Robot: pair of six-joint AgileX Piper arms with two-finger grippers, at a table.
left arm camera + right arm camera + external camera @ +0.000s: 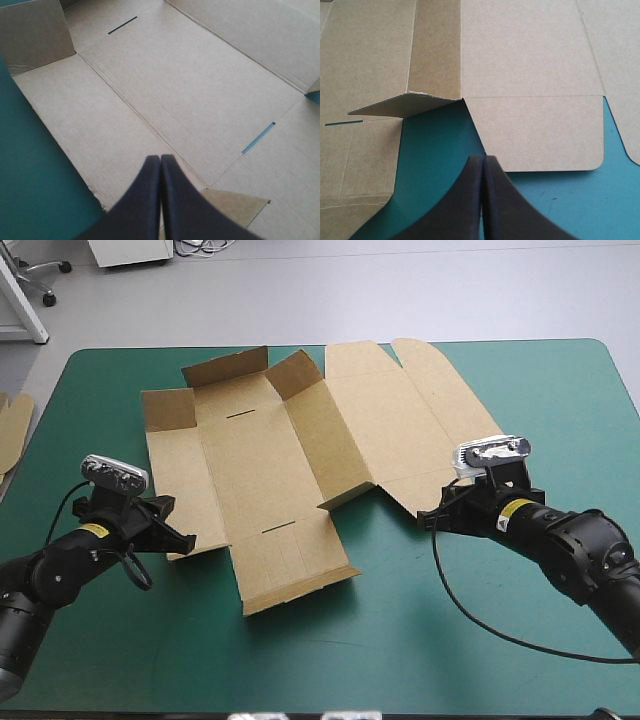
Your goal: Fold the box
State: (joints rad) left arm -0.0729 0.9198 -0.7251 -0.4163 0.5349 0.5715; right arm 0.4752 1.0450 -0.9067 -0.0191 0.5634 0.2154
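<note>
A strip of spare board (12, 430) lay well to the left of the box, at the desk's (400, 640) left edge.

The left end effector (183, 538) sat at the box's near-left corner. Seen from its own wrist, its black fingers were clenched into one pointed arch (160, 158) with nothing between them, their tips over the box's left side panel, just beside a small corner flap (235, 205).

The box (260, 460) lay opened out, brown, on the teal-green cover at the middle of the desk, reaching toward the far edge. It was mostly flat (200, 90). Two flaps on its far side (225, 365) stood tilted up, a small flap on its far-left corner (168, 408) was raised, and a long panel (330, 440) right of its base sloped upward. Two narrow slots (240, 415) were cut in the base, one toward the far side and one toward the near side. The lid part lay flat on the box's right side (530, 50).

The right end effector (425, 521) sat at the box's near-right edge. Its black fingers were likewise pressed together, grasping nothing (484, 159), over bare cover just short of a rounded flap (540, 135) of the lid.
</note>
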